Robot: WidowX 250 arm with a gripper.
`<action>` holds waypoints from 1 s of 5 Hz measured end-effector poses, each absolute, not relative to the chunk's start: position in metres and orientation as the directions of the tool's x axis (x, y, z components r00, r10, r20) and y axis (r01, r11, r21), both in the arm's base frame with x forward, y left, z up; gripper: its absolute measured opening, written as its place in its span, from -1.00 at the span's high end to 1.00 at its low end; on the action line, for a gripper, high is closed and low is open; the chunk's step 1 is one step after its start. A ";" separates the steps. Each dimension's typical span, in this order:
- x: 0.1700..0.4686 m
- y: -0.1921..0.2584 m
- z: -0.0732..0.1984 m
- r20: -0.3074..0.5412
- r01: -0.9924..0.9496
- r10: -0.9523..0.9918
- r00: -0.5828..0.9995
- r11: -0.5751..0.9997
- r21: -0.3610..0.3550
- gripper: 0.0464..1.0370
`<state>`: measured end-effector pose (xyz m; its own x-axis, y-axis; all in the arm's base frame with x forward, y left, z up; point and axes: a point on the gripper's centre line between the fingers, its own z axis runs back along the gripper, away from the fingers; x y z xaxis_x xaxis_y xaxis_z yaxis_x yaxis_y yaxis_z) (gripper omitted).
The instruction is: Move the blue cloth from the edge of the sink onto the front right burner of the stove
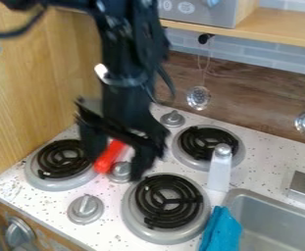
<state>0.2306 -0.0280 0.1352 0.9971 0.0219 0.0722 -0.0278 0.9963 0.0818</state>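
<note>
The black gripper (116, 159) hangs over the left part of the white speckled stovetop, its fingers spread wide apart. Between and behind the fingers, a red elongated object (109, 158) shows, slanting down to a rounded end near the left burner (48, 182). A silver knob (120, 171) sits just right of that rounded end. Part of the red object is hidden behind the gripper. Whether the fingers touch it, I cannot tell.
Two more black coil burners (169, 201) lie to the right. A whitish bottle with a grey top (219, 169) stands near the back burner. A blue cloth (221, 231) drapes by the sink (272, 218). Small ladles (198, 98) hang on the back wall below a shelf (279, 27).
</note>
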 end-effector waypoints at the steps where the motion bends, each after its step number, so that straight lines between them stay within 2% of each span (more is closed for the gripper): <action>1: 0.231 -0.047 0.102 0.089 0.056 -0.054 0.995 0.998 -0.029 -0.93; 2: 0.229 -0.053 0.093 0.107 0.076 -0.069 0.992 0.995 -0.066 -0.93; 3: 0.234 -0.053 0.081 0.133 0.052 -0.043 0.990 0.997 -0.065 -0.93; 5: 0.257 -0.067 0.053 0.112 0.004 0.005 0.994 0.997 -0.077 -0.93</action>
<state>0.2575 -0.0675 0.0527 0.9937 0.0051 0.1121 0.0035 0.9971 -0.0765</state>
